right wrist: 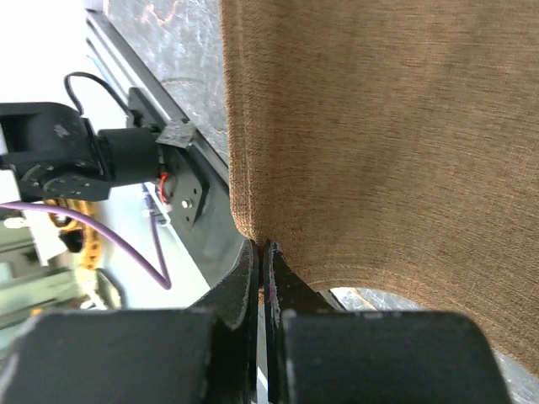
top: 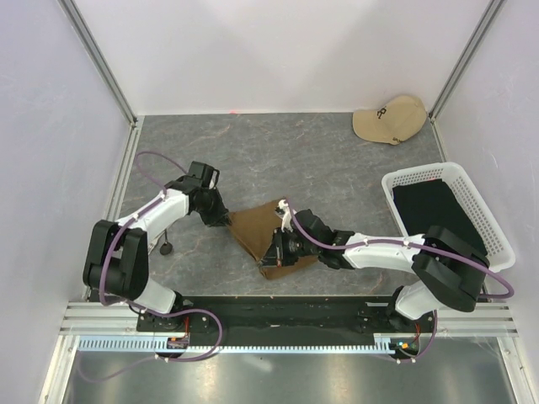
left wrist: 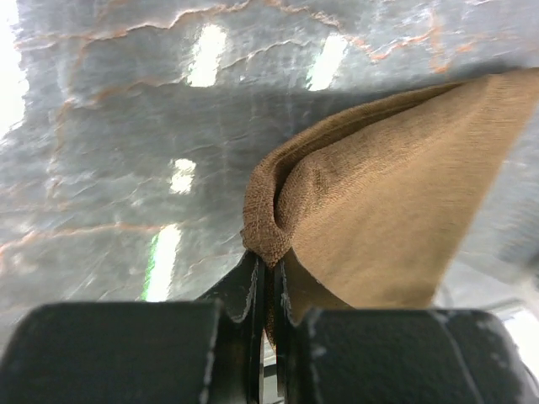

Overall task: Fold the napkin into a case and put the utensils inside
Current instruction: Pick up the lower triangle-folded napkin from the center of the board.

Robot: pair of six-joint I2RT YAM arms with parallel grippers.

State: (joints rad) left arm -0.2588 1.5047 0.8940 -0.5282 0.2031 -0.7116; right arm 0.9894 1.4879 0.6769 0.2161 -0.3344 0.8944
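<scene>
Napkin lies bunched at the middle of the table, between both arms. Left gripper clamped on its left corner; right gripper clamped on its near edge. Logo on cap, far right corner: too small to read

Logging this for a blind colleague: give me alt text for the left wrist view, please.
The left arm's black jaws are closed on a bunched fold of the olive-brown napkin at bottom centre. The cloth fans up and to the right, against a grey veined table with bright light reflections.
</scene>
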